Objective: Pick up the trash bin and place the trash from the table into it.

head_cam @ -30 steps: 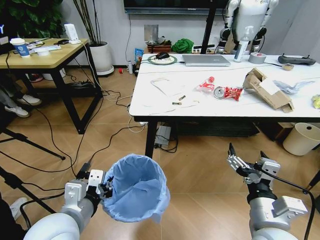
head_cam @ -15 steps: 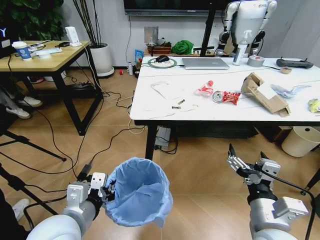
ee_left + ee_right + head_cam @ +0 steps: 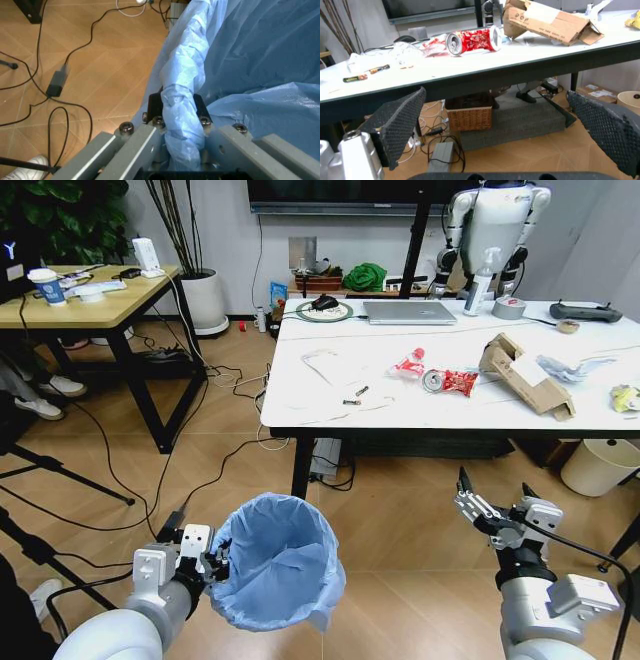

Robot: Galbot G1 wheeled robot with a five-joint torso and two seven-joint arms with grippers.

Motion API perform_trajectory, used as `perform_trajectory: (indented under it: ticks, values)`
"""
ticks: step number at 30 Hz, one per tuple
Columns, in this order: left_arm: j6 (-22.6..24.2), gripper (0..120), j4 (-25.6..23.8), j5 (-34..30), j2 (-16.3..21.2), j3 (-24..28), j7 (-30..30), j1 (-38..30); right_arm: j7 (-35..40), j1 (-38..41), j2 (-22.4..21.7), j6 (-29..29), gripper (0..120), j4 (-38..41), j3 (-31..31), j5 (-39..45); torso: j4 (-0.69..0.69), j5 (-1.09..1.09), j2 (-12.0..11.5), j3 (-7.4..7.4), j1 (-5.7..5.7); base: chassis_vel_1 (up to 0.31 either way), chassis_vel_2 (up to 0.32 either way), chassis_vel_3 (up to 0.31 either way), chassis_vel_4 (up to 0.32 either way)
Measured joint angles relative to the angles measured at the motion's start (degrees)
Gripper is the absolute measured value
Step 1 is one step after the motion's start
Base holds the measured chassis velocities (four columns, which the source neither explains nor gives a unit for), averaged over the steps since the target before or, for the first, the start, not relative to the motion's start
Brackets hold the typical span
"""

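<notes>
The trash bin (image 3: 278, 560), lined with a crinkled light-blue bag, hangs above the wooden floor at lower left. My left gripper (image 3: 213, 563) is shut on its rim; in the left wrist view the gripper (image 3: 177, 107) pinches the bagged rim (image 3: 185, 71). My right gripper (image 3: 495, 505) hovers open and empty at lower right, short of the table (image 3: 330, 405). On the table lie a red wrapper (image 3: 408, 364), a red can (image 3: 450, 380), a torn cardboard box (image 3: 525, 375), crumpled white paper (image 3: 570, 367) and a yellow wrapper (image 3: 625, 398). The right wrist view shows the can (image 3: 470, 40) and box (image 3: 550, 22) beyond the open gripper (image 3: 500, 123).
A laptop (image 3: 410, 313), tape roll (image 3: 510, 307) and spray bottle (image 3: 483, 280) stand at the table's back. A cream bin (image 3: 600, 465) sits under its right end and a wicker basket (image 3: 470, 116) beneath it. A yellow desk (image 3: 90, 295) stands left; cables (image 3: 200, 480) cross the floor.
The whole head view has shifted a little, so the camera moved. The bin sits slightly lower in view, still held. The right gripper stays open in place.
</notes>
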Motion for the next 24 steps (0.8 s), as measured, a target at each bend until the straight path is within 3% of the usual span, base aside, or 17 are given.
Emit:
perform_trajectory:
  ticks: [24]
  values:
    - [0.00,0,0.00,-0.18,0.01,-0.32,0.03,-0.31,0.04,0.20,0.08,-0.09,100,-0.19,-0.02,0.00,0.00,0.00,6.16,3.60,2.56,0.000,0.000,0.000,0.000]
